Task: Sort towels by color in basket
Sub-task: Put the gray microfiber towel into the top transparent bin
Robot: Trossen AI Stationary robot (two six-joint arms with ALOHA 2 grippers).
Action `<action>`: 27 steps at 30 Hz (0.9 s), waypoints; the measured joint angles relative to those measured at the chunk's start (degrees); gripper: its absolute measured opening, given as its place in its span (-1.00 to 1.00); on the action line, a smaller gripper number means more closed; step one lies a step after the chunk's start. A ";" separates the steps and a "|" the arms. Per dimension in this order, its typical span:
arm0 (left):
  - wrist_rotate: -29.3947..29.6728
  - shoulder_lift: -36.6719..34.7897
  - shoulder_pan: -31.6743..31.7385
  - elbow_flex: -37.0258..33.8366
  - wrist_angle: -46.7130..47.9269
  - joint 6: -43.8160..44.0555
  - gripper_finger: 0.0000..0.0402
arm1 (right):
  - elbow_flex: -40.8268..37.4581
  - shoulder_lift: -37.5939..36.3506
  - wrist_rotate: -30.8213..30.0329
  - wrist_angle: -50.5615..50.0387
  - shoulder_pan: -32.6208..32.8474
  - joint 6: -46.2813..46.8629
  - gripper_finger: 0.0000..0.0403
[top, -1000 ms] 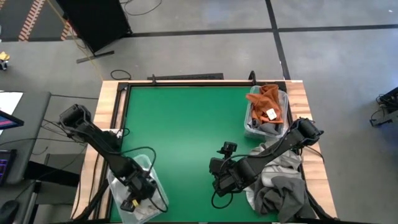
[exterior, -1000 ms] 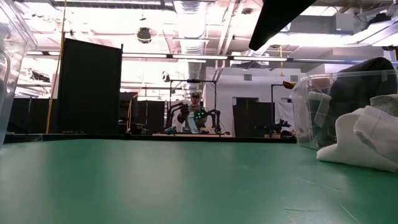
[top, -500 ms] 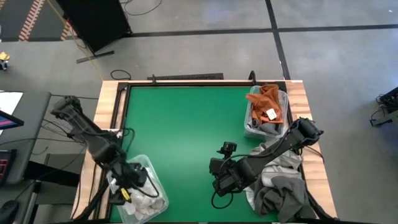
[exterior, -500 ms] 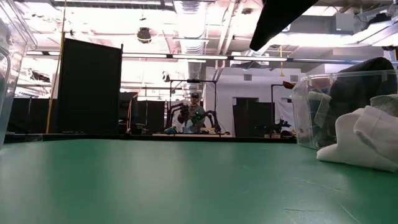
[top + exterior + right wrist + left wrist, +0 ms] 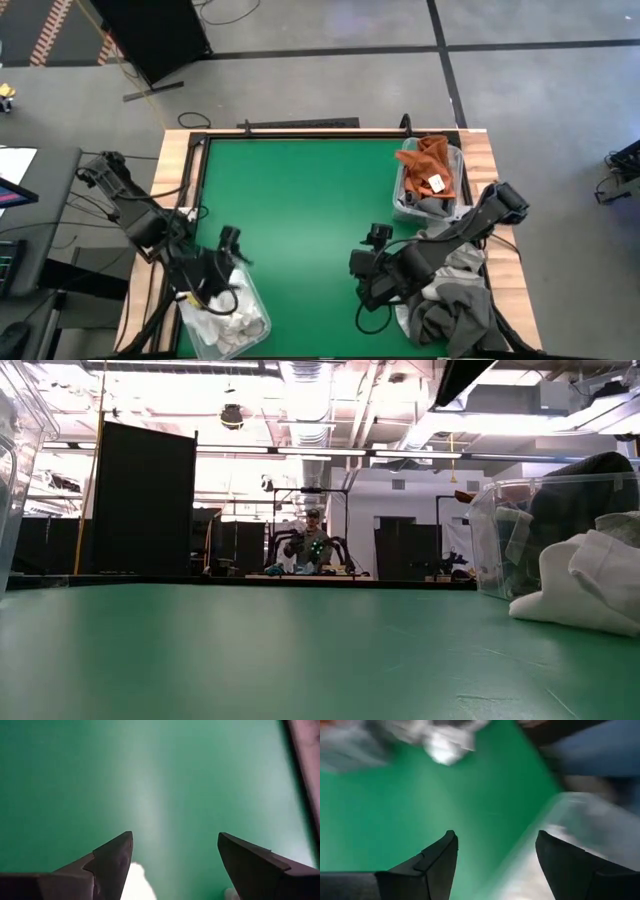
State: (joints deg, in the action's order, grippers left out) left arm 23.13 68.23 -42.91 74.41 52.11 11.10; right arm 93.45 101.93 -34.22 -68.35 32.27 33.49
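From overhead, the left gripper [image 5: 205, 278] sits over the clear bin [image 5: 228, 310] at the table's near-left corner, which has white towels [image 5: 228, 322] in it. Its wrist cam shows what the top view can't: the two fingers spread wide with nothing between them, the bin's rim on one side and green mat [image 5: 380, 815] on the other. Moving right, the middle of the table [image 5: 300, 220] is just bare green. The right gripper [image 5: 368, 285] hovers at the left edge of the loose pile of grey and white towels [image 5: 450, 295]; its own cam shows the fingers apart and empty too, with a scrap of white cloth [image 5: 134, 882] right below them. Far right, a second clear bin [image 5: 430, 180] holds the rust-orange towels [image 5: 432, 165] on top of some grey ones. The low view only catches that bin [image 5: 530, 535] side-on, a white towel [image 5: 585, 590] beside it, and a person [image 5: 308, 550] way back in the room.
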 joint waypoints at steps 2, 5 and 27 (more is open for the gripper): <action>6.12 0.30 1.02 0.00 -0.09 -3.89 0.27 | 0.00 -0.80 2.77 -1.68 0.19 1.13 0.62; 9.96 0.75 4.03 -1.26 -2.80 -8.38 0.27 | 0.02 -2.02 8.36 -6.13 0.63 4.48 0.62; -13.33 19.03 30.28 -9.99 -38.13 -34.39 0.26 | 0.02 -2.76 30.02 -21.66 14.34 36.60 0.62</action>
State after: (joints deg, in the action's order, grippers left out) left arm 9.79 87.26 -12.62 64.42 13.98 -23.29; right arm 93.47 99.18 -4.21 -90.01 46.61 70.09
